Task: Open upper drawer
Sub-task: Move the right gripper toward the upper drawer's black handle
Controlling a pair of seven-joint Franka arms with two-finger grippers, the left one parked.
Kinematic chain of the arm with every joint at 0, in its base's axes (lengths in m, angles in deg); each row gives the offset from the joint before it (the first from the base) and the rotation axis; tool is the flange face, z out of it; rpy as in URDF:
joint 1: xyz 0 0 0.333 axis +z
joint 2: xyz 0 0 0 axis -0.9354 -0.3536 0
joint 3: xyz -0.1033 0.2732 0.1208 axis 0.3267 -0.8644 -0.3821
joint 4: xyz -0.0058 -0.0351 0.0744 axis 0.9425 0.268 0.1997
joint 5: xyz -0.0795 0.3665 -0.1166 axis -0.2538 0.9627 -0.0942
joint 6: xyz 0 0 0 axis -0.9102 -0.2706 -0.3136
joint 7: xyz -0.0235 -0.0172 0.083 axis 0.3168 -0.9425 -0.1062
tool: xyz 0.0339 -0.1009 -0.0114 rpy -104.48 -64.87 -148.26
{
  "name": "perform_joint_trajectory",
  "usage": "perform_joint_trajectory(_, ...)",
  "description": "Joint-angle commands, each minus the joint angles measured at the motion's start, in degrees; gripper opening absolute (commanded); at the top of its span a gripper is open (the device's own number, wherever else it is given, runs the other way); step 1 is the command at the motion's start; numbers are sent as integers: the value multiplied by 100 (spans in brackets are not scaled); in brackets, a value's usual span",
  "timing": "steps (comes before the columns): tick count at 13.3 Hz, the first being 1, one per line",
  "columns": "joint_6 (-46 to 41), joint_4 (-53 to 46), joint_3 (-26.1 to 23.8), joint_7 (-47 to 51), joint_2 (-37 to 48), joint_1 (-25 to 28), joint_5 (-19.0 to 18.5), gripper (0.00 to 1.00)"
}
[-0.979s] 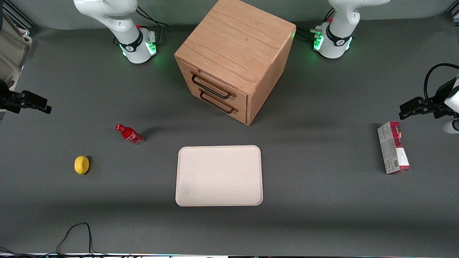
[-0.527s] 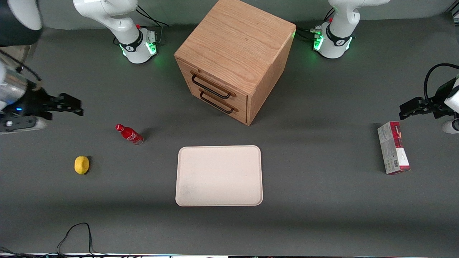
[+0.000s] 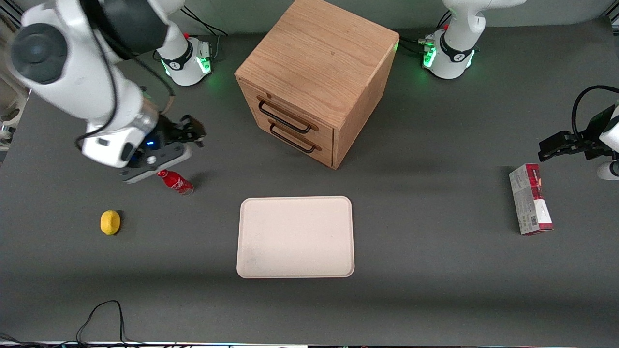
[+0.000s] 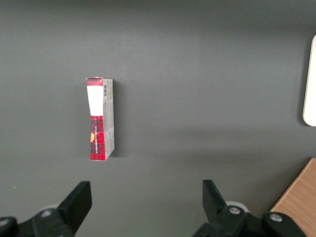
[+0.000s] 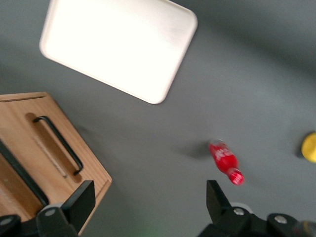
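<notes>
Grey table (image 3: 435,270), open pincer (image 3: 192,130) above, upper drawer (image 3: 285,115) apart.

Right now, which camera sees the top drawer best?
The front view: the upper drawer shows whole, shut, its black handle above the lower drawer's. The right wrist view catches only part of it. The left wrist view shows just a corner of the cabinet. The open gripper hangs apart from the drawer.

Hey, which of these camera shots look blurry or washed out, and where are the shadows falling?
Front view: sharp, evenly lit; the cabinet throws a soft shadow on the table toward the parked arm's end; the hand, open, hangs above the table near the red bottle. Right wrist view: motion-smeared, the bottle soft, the white tray washed out. Left wrist view: crisp, the red box with a faint shadow.
</notes>
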Motion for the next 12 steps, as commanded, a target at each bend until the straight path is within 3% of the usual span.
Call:
perform_joint_trajectory(1,49,-212,72,-71,-214,607,55,100)
perform_joint_trajectory(6,119,-37,72,-97,-232,1443,64,100)
perform_joint_trajectory(12,295,473,89,-929,-13,1691,90,100)
